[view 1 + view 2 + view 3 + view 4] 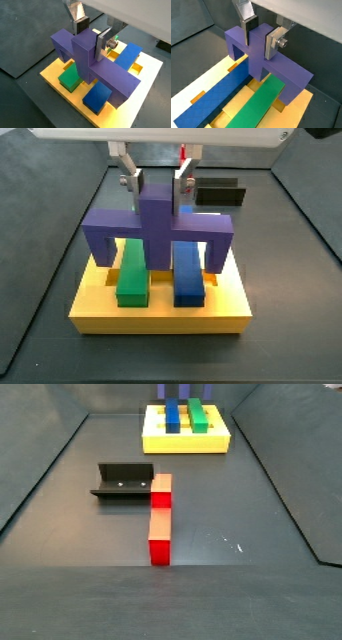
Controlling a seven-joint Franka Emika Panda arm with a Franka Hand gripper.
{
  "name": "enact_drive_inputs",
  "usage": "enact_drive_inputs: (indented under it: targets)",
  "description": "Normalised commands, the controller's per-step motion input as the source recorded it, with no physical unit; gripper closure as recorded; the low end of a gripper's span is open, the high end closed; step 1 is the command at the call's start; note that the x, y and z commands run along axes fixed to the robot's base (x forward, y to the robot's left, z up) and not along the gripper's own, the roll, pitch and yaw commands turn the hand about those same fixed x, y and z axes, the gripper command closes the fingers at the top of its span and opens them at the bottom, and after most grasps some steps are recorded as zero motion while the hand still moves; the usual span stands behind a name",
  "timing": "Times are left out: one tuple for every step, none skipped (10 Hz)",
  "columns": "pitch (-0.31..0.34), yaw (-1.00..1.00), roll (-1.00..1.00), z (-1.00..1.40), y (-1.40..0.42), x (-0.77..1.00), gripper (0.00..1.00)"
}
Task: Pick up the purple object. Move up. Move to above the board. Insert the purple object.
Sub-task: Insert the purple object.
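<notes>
On the dark tabletop [201,524], the gripper [156,180] jaws clamp the purple object [158,223] above the board [160,303]; insertion next needs a straight descent.

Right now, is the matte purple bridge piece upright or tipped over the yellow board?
Upright: the matte purple bridge piece stands legs-down over the flat yellow slotted board, its stem clamped in the pincer. The legs are not seated.
</notes>
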Motion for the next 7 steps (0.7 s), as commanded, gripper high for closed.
enact_drive_inputs:
  targets:
    - [0.0,0.0,0.0,-0.07,0.0,-0.02,1.0]
    - [0.063,0.0,-0.14,-0.27,0.02,-0.1,1.0]
    - [0.056,0.01,-0.09,-0.27,0.0,0.0,1.0]
    - [0.01,0.06,-0.01,-0.29,0.0,0.02,1.0]
    - [0.033,0.05,-0.04,-0.31,0.0,0.0,1.0]
    - [0.036,0.03,-0.04,-0.27,0.0,0.0,1.0]
    - [0.03,0.04,0.0,-0.26,0.0,0.0,1.0]
